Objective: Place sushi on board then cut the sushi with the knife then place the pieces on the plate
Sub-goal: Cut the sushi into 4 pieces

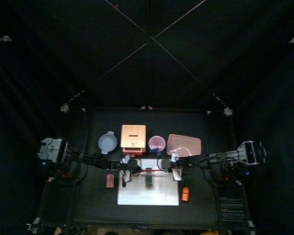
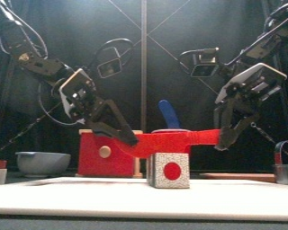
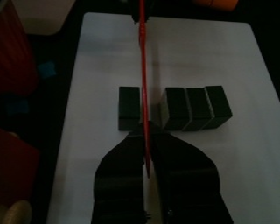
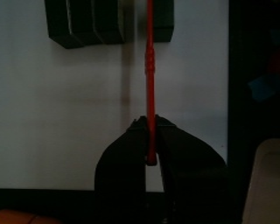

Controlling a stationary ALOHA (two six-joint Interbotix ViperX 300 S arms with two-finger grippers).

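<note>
Left wrist view: knife (image 3: 142, 79) in end effector (image 3: 146, 147) lies between sushi blocks (image 3: 199, 107).

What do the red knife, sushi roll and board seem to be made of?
The red knife looks like plastic: uniform colour, thin blade. The sushi roll is likely wood or plastic: hard-edged blocks. The board is smooth, matte white, perhaps plastic.
</note>
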